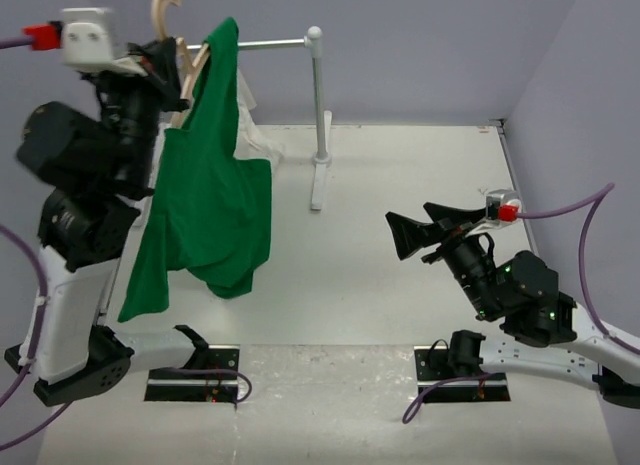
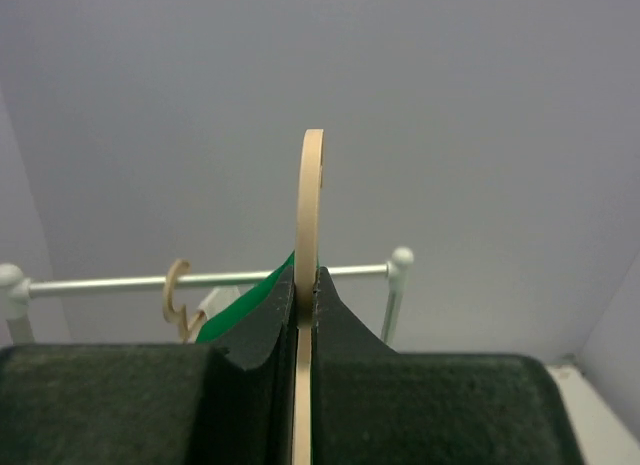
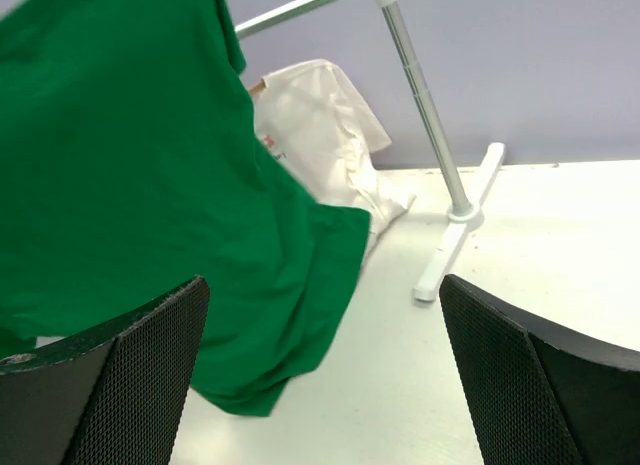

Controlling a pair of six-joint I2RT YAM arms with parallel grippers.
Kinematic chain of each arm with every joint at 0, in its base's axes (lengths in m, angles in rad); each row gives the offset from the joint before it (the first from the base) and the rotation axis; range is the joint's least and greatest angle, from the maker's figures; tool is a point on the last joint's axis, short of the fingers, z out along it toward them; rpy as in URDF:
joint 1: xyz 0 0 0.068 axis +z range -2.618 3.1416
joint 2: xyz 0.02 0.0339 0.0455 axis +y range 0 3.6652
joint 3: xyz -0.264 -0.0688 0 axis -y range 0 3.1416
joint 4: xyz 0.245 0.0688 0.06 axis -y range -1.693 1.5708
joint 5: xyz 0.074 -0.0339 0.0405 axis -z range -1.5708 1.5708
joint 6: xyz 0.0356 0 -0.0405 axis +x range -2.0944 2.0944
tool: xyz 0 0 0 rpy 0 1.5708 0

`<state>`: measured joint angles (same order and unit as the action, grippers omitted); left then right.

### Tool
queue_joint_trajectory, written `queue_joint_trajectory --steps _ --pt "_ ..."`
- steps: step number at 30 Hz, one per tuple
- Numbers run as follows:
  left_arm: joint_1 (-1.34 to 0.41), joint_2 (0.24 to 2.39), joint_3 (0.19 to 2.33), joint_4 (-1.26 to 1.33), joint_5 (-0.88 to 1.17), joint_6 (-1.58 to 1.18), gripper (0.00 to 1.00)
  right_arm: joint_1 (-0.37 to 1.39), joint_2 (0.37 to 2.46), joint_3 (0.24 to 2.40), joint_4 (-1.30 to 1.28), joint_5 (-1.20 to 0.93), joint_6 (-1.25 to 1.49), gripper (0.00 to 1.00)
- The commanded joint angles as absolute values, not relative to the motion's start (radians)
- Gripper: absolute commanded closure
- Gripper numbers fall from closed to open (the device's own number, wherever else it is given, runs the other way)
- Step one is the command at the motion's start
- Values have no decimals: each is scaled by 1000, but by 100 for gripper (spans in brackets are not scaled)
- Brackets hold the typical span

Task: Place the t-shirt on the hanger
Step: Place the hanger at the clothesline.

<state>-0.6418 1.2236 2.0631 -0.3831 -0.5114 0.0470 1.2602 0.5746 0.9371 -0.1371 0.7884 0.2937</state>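
The green t-shirt [image 1: 210,185] hangs on the tan wooden hanger, whose curved hook [image 1: 165,5] sticks up at the far left. My left gripper [image 1: 165,63] is raised high and shut on the hanger's neck. In the left wrist view the jaws [image 2: 306,275] pinch the thin wooden hook [image 2: 312,195], with a sliver of green cloth [image 2: 240,307] behind the left finger. My right gripper [image 1: 408,220] is open and empty, well above the table to the right of the shirt. In the right wrist view [image 3: 322,285] the t-shirt [image 3: 130,165] fills the left side, its hem hanging above the table.
A white clothes rack has a rail [image 1: 270,45], post [image 1: 320,105] and base [image 1: 320,185] at the back. A white t-shirt [image 3: 320,125] hangs on it from another wooden hanger [image 2: 178,290]. Grey walls close the back and right.
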Motion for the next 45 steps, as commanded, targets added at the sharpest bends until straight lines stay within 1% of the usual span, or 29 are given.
queue_joint_trajectory --steps 1,5,9,11,13,16,19,21,25,27,33,36,40,45 --pt "-606 1291 1908 -353 -459 18 100 1256 606 974 -186 806 271 1" --pt "-422 1290 1798 -338 -252 -149 100 1254 620 975 -192 783 272 1" --pt "-361 1298 1716 -280 -249 -174 100 1250 620 972 -192 776 265 1" --pt "-344 1328 1713 -260 -253 -184 100 1244 620 969 -192 771 264 1" --pt "-319 1362 1739 -217 -223 -192 100 1235 625 971 -192 764 262 1" --pt "-307 1491 1881 -219 -187 -213 100 1220 630 971 -193 751 256 1" --pt "-307 1594 2076 -252 -155 -254 100 1195 628 967 -192 739 262 1" --pt "-308 1610 2112 -194 -182 -285 100 1174 622 959 -193 716 269 1" --pt "-308 1620 2109 -157 -234 -307 100 1143 609 937 -192 686 287 1" --pt "-308 1614 2084 -138 -228 -307 100 1138 601 929 -193 681 290 1" --pt "-308 1497 1705 147 -245 -333 100 1109 606 920 -193 649 295 1" --pt "-308 1497 1616 266 -250 -340 100 1097 615 910 -180 639 293 1" --pt "-308 1533 1587 342 -248 -333 100 1076 622 895 -167 615 293 1" --pt "-308 1628 1676 329 -261 -290 100 1056 633 887 -158 594 284 1"
